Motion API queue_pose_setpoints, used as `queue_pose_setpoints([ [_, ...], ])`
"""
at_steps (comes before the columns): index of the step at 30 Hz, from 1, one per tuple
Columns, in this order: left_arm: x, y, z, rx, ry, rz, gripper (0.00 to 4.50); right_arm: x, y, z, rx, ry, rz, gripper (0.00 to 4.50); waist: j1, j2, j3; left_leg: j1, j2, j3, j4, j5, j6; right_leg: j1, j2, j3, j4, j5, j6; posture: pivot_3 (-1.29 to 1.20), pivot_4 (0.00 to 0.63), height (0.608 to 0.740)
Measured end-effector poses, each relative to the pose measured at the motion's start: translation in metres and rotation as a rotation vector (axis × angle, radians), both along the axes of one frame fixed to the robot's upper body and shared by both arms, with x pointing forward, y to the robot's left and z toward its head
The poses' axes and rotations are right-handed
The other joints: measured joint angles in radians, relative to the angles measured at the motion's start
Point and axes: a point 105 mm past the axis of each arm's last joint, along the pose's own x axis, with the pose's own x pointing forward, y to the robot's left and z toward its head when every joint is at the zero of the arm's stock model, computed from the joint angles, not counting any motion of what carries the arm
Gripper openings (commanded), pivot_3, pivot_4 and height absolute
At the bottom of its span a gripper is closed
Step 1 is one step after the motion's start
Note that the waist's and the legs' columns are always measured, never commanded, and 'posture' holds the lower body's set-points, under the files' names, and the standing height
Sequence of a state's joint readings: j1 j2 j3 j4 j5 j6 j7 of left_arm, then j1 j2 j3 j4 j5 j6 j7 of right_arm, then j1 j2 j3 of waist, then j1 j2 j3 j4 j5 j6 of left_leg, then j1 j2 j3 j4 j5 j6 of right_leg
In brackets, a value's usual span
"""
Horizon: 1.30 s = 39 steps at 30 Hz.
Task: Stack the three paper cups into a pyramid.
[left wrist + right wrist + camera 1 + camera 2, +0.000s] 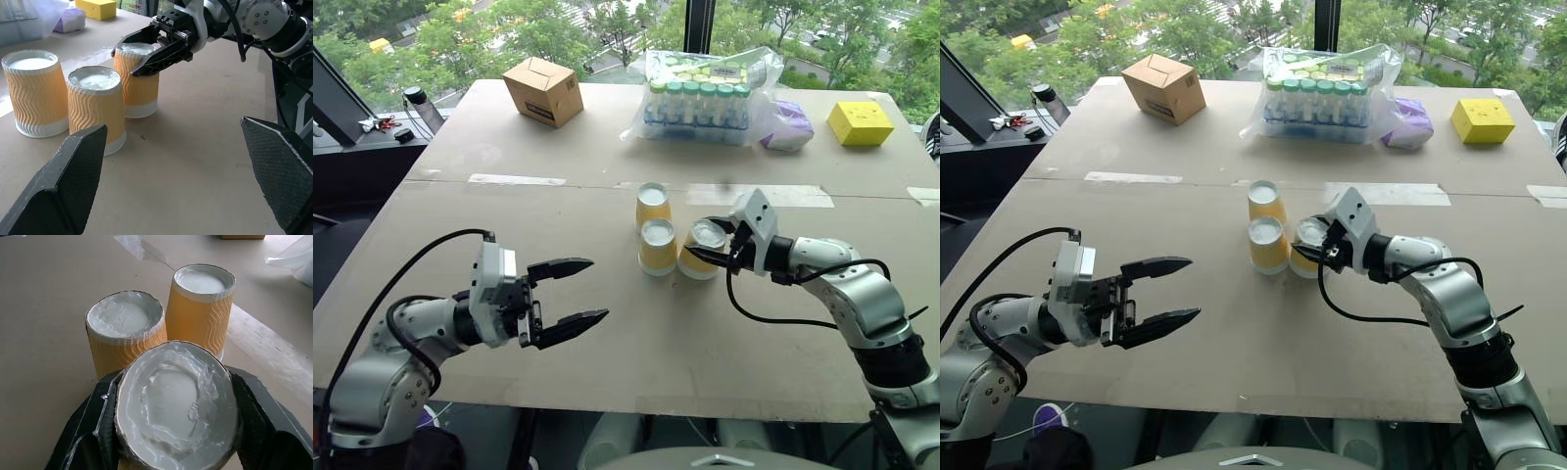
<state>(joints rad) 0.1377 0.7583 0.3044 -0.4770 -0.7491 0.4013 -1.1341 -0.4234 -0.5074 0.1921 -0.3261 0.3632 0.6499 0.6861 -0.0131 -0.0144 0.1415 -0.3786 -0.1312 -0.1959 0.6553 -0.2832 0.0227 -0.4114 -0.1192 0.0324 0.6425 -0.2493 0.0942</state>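
Three yellow-orange ribbed paper cups stand upside down, white bases up, near the middle of the table. The far cup (653, 206) and the middle cup (658, 247) stand free, close together. The third cup (698, 264) sits just right of the middle one, leaning slightly, and my right gripper (703, 238) is shut on its upper end. In the right wrist view this cup (176, 401) sits between the black fingers (85, 431). My left gripper (587, 290) hovers open and empty, level, well left of the cups.
At the back of the table are a brown cardboard box (543, 90), a plastic bag of green-capped bottles (705, 98), a purple packet (788, 127) and a yellow box (860, 122). Tape strips (517, 179) run along the board's seam. The table's front edge (636, 406) lies close below my arms.
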Motion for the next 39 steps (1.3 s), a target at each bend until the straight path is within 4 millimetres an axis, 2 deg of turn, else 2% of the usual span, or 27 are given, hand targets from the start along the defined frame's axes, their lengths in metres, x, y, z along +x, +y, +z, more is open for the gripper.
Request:
queue_pose_setpoints([
  [24,-0.003,0.0,-0.002,0.004,0.001,0.006,4.5,0.0,0.008,-0.01,-0.048,-0.017,0.016,2.27,0.0,0.0,0.0,0.0,0.0,0.0,0.0,0.0,0.0,0.0,0.0,0.0,0.0,0.0,0.0,0.0,0.15,0.74],
  [25,-0.002,0.0,-0.002,0.004,0.001,0.007,4.5,0.0,0.008,-0.01,-0.055,-0.02,0.023,3.2,0.0,0.0,0.0,0.0,0.0,0.0,0.0,0.0,0.0,0.0,0.0,0.0,0.0,0.0,0.0,0.0,0.15,0.74],
  [26,-0.002,0.0,-0.002,0.004,0.001,0.007,4.5,0.0,0.008,-0.01,-0.057,-0.024,0.026,3.46,0.0,0.0,0.0,0.0,0.0,0.0,0.0,0.0,0.0,0.0,0.0,0.0,0.0,0.0,0.0,0.0,0.15,0.74],
  [28,-0.002,0.0,-0.002,0.004,0.001,0.007,4.5,-0.001,0.008,-0.011,-0.061,-0.025,0.03,4.41,0.0,0.0,0.0,0.0,0.0,0.0,0.0,0.0,0.0,0.0,0.0,0.0,0.0,0.0,0.0,0.0,0.15,0.74],
  [36,-0.002,0.0,-0.003,0.006,-0.001,0.01,4.5,-0.005,0.011,-0.011,-0.055,-0.013,0.076,4.46,0.0,0.0,0.0,0.0,0.0,0.0,0.0,0.0,0.0,0.0,0.0,0.0,0.0,0.0,0.0,0.0,0.15,0.74],
  [39,-0.001,0.0,-0.003,-0.001,-0.001,0.021,4.5,-0.006,0.007,0.001,-0.005,-0.033,0.09,4.46,0.001,0.0,0.0,0.0,0.0,0.0,0.0,0.0,0.0,0.0,0.0,0.0,0.0,0.0,0.0,0.0,0.15,0.74],
])
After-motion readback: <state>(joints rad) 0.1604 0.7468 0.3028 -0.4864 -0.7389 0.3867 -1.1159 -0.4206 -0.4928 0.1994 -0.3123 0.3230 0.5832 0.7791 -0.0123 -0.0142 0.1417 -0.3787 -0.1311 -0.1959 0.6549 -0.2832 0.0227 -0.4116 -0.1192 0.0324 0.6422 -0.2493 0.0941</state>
